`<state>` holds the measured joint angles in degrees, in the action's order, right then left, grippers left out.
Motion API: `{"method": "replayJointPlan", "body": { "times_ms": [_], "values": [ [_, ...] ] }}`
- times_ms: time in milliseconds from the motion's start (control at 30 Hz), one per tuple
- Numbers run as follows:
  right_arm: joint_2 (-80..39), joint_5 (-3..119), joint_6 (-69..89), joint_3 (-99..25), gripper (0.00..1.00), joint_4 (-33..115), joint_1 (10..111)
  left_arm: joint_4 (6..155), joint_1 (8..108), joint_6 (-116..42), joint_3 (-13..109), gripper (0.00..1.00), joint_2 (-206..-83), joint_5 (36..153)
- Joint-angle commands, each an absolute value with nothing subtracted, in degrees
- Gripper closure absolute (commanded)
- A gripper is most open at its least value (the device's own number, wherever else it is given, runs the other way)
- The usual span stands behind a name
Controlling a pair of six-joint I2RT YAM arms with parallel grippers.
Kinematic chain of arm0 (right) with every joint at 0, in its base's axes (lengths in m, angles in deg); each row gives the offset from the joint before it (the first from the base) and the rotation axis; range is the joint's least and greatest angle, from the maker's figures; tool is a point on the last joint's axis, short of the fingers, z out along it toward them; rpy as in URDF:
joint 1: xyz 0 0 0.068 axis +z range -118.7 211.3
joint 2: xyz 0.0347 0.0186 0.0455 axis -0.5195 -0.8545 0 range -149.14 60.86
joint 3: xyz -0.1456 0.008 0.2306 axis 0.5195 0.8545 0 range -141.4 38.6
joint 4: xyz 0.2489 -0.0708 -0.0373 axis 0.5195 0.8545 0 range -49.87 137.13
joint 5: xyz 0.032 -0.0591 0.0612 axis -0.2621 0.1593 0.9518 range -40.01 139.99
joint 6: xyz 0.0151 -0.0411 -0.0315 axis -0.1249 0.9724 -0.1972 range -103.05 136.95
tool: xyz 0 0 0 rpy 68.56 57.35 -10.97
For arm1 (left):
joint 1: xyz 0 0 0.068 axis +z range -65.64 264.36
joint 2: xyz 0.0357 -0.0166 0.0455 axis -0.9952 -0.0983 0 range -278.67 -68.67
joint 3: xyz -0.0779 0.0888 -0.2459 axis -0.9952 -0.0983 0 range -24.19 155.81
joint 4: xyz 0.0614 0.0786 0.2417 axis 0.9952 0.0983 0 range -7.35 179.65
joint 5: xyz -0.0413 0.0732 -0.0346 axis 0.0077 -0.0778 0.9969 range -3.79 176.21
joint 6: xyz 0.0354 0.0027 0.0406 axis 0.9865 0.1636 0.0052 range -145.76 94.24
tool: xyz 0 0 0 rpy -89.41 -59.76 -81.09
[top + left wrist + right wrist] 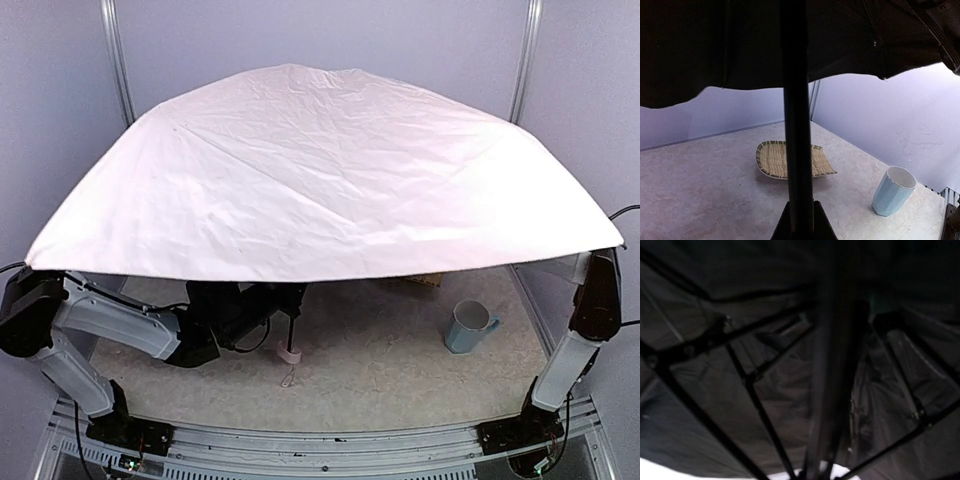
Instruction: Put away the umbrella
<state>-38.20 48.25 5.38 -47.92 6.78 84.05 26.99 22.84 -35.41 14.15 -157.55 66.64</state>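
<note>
a: what is the left gripper [800, 224] doing?

b: it's closed tight on the umbrella's [250, 200] thin dark shaft [796, 125]. the shaft rises straight up from between its fingers into the black lining [700, 45].

a: and the right gripper?

b: can't tell. from above, the right arm [590, 310] reaches up under the edge of the canopy [330, 160] and the gripper is hidden beneath it. its own camera shows only lining, ribs [757, 410] and a dark blurred bar up the middle.

a: where is the umbrella?

b: fully open, with the pale canopy spread over most of the table [380, 365]. the shaft is upright and the small pink handle [289, 352] is low, close to the tabletop. i can't tell whether it touches.

a: containers?

b: a woven tray [772, 160] lies flat beyond the shaft, showing its woven floor and raised rim. a pale blue cup [893, 191] stands upright to the right, well apart from the tray. its white inner wall shows, but the bottom is out of sight.
</note>
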Motion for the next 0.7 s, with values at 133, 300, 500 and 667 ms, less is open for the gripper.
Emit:
{"method": "replayJointPlan", "body": {
  "times_ms": [133,300,500,667],
  "values": [
    [-36.61,58.28,12.54,-40.53,0.86,13.8,85.28,18.57,25.15,-27.34,17.57,1.0,-153.25,74.64],
    [-34.39,55.64,12.35,-38.83,0.96,9.66,83.75,24.6,27.63,-27.21,16.31,0.95,-153.97,78.94],
    [-34.75,50.49,10.9,-37.49,1.0,-9.27,81.92,26.64,27.84,-23.97,12.93,0.77,-150.42,80.26],
    [-37.54,48.7,12.42,-43.58,1.0,-16.13,80.03,38.36,27.84,-20.22,13.37,0.66,-147.5,78.02]
  ]
}}
